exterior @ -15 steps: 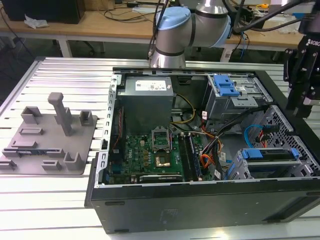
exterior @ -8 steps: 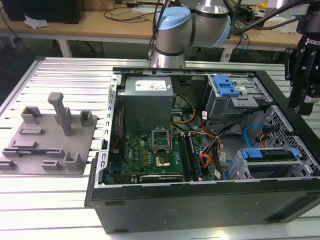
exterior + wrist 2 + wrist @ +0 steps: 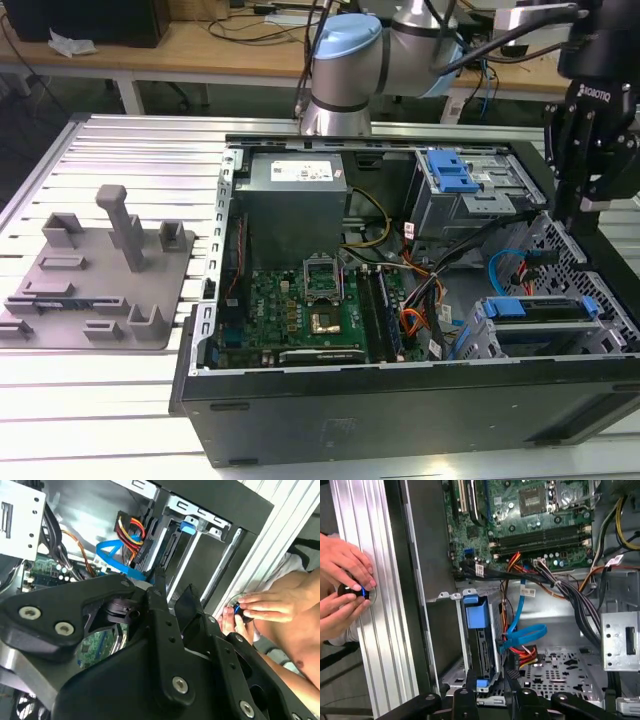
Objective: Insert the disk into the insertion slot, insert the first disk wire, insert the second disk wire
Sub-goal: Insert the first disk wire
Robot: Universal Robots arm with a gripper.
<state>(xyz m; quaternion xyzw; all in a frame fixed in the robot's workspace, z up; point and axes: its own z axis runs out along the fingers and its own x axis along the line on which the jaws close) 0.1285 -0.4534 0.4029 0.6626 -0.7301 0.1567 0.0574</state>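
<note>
While the gripper (image 3: 491, 692) hangs over the near right corner of the open computer case (image 3: 400, 410), as the exterior view has it, its jaws stand moderately apart and hold nothing. In the first wrist view the two black fingers straddle the end of the disk (image 3: 482, 652) without touching it. The disk, in its blue carrier, sits on edge inside the insertion slot (image 3: 482, 338), the low perforated cage, and looks fully seated.

Just beside the disk, a blue cable (image 3: 519, 630) loops loosely, with a bunch of red and yellow wires (image 3: 525, 655) at its foot. I cannot tell whether either is plugged into the disk.

The main risk, I judge, lies in that slack loop: a finger coming down close beside the carrier could snag it and drag a connector askew. A plug pressed in slightly tilted could also jam against the cage wall or strain its socket.

Farther out, a person's hands (image 3: 342, 562) rest on the ribbed table (image 3: 130, 150) beside the case, cupped round a small dark object. A sideways swing of the arm would bring it near them.
</note>
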